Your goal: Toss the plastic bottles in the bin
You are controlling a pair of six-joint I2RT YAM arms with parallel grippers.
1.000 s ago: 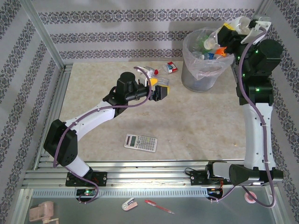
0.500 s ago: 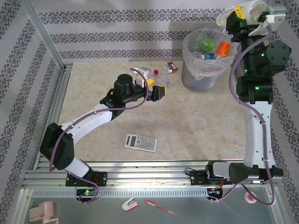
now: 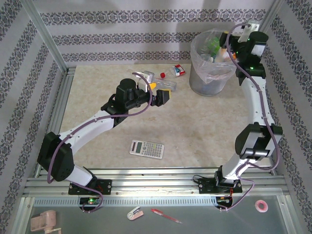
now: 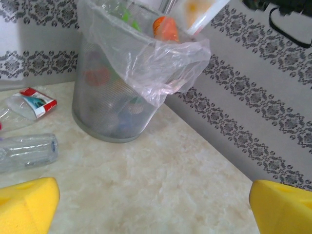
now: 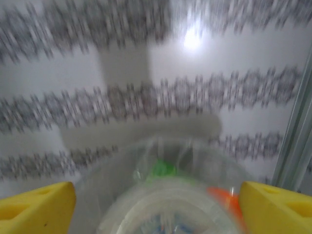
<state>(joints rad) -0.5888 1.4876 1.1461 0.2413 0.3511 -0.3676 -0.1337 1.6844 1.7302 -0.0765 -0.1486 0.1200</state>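
2 plastic bottles (image 4: pixel 27 151) lie beyond the wide-spread left jaws.

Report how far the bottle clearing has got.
Done: several bottles lie in the bin. In hand: the right gripper is over the bin, fingers apart; the left gripper, open, hovers near the bottles on the table. Left: those few bottles.

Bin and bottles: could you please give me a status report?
Left gripper open, empty, beside bottles on table. Right gripper open over bin. Calculator lies apart, nothing blocking.
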